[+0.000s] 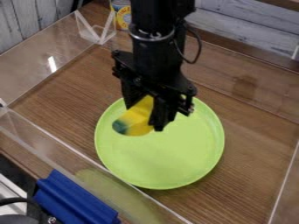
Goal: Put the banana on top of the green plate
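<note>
The banana is small, yellow, with a greenish tip pointing lower left. My black gripper points straight down and is shut on the banana, holding it over the left half of the green plate. The plate is large, round and lime green, lying on the wooden tabletop. I cannot tell whether the banana's tip touches the plate surface. The gripper's fingers cover the banana's upper end.
A clear plastic wall runs around the wooden table. A blue object lies at the lower left corner in front of the plate. A yellow-labelled can stands behind the arm at the back.
</note>
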